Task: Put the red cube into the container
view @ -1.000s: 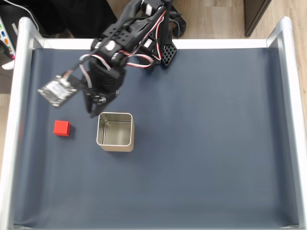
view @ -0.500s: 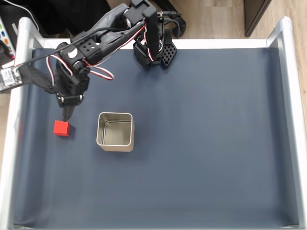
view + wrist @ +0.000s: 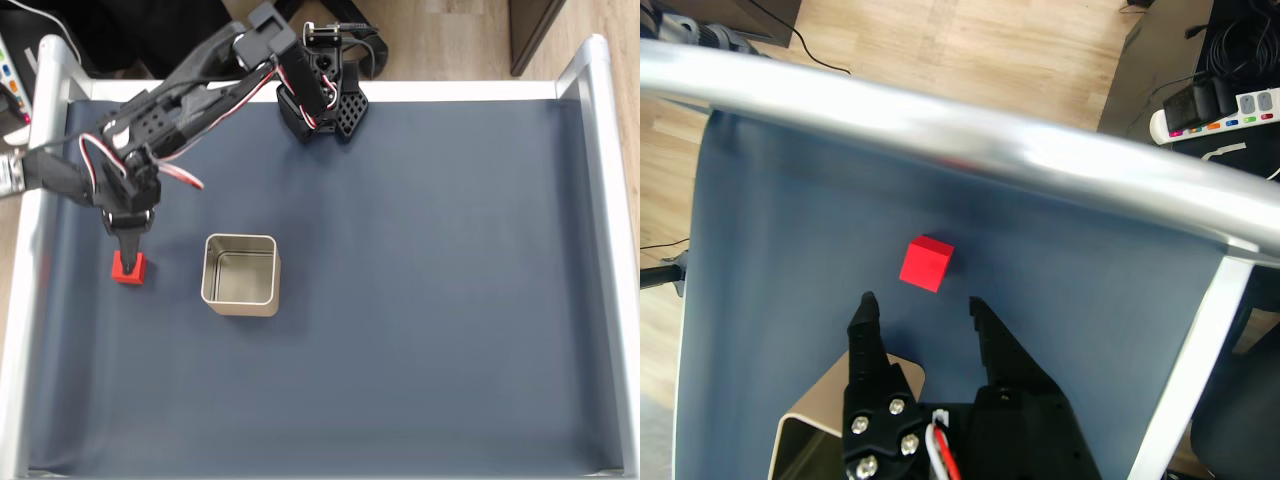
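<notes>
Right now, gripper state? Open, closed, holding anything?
Gripper: open, holding nothing; the red cube sits on the mat just ahead of its fingertips.

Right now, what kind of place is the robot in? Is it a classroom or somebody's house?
I can't say which. It looks like a hobby robot workspace indoors: a dark blue mat framed by silver rails, a wooden floor, and a power strip with cables nearby.
</notes>
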Robot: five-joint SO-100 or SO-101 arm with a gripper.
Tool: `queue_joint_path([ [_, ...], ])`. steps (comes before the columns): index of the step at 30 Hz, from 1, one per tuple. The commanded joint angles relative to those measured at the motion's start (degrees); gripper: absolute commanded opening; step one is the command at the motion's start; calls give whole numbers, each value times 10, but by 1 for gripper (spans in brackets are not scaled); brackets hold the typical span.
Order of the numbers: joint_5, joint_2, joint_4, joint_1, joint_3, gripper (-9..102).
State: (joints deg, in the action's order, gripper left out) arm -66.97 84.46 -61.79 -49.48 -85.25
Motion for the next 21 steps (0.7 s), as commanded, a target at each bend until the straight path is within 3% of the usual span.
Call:
queue_joint_path([
  [1,18,-10,24,-3,22,32],
  [11,25,-76,99,-3,17,31],
  [21,28,-113,120,-3,24,31],
])
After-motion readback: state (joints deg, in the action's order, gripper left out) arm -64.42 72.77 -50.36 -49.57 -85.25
